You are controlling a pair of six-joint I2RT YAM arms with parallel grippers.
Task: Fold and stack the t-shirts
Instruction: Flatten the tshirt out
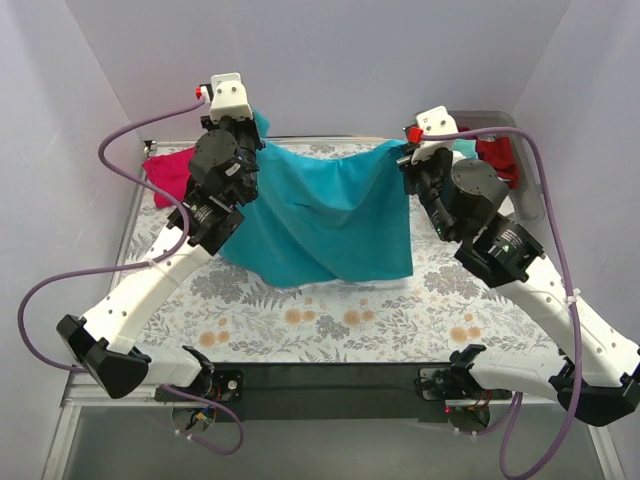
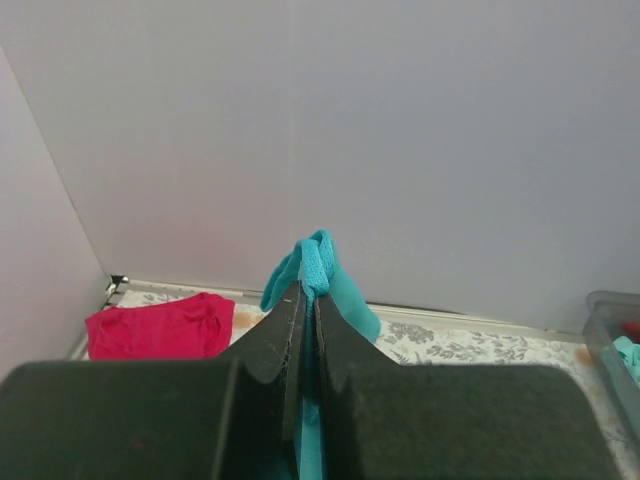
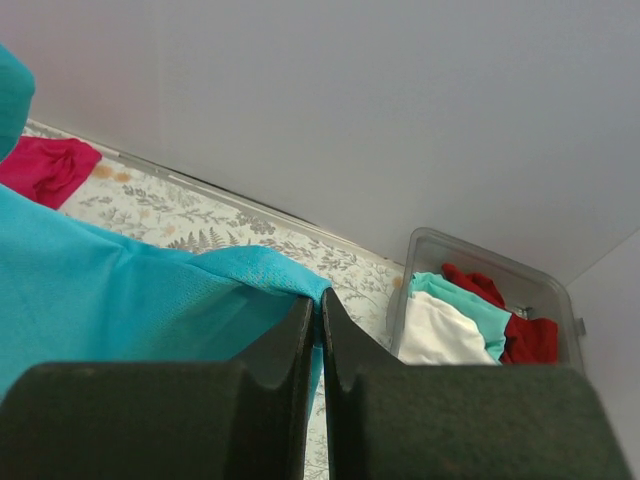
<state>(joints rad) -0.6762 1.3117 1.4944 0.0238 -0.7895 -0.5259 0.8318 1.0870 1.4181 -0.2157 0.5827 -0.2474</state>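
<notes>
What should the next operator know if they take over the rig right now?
Left end effector: shut on one edge of the teal t-shirt.
Right end effector: shut on the opposite edge.
That shirt hangs spread between them over the table, not yet folded.
Pink t-shirt: far-left corner of the table; folded or not, cannot tell.
Bin, far right: white t-shirt, second teal one, red one, all bunched.
Left to do: fold the held shirt, stack it, then the bin's shirts.
</notes>
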